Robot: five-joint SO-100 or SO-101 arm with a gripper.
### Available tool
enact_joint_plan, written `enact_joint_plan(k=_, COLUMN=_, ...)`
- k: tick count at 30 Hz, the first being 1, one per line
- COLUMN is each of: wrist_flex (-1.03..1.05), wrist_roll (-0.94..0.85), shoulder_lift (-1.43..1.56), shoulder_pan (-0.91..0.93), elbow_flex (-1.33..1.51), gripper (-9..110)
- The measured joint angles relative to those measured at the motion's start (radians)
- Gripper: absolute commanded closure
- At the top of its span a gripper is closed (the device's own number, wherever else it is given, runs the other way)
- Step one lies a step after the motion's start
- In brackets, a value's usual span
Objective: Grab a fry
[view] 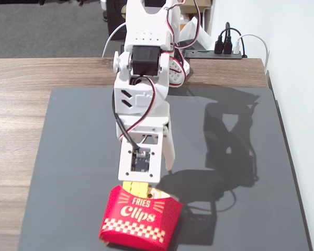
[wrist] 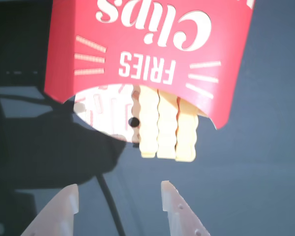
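The red "Fries Clips" carton (view: 140, 218) stands at the front of the dark mat, and it fills the top of the wrist view (wrist: 147, 54). Pale yellow ridged fries (wrist: 167, 130) stick out of its mouth side by side; in the fixed view only their tops (view: 137, 187) show under the wrist. My gripper (wrist: 119, 194) is open and empty, its two white fingertips (wrist: 169, 196) a short way from the fry ends, touching nothing. In the fixed view the arm hides the jaws just above the carton.
A dark grey mat (view: 68, 157) covers the wooden table (view: 15, 104). A cable's thin shadow runs between the fingers in the wrist view. A power strip (view: 227, 49) lies at the back right. A white wall borders the right side.
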Motion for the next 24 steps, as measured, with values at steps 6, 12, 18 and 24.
enact_joint_plan(k=6, wrist_flex=-0.026, wrist_roll=0.000, shoulder_lift=-0.040, shoulder_pan=0.017, elbow_flex=0.000, gripper=72)
enact_joint_plan(k=12, wrist_flex=-0.049, wrist_roll=0.000, shoulder_lift=-0.077, shoulder_pan=0.017, elbow_flex=0.000, gripper=72)
enact_joint_plan(k=18, wrist_flex=-0.072, wrist_roll=0.000, shoulder_lift=-0.112, shoulder_pan=0.017, elbow_flex=0.000, gripper=72)
enact_joint_plan(k=24, wrist_flex=-0.094, wrist_roll=0.005, shoulder_lift=-0.138, shoulder_pan=0.018, elbow_flex=0.000, gripper=72)
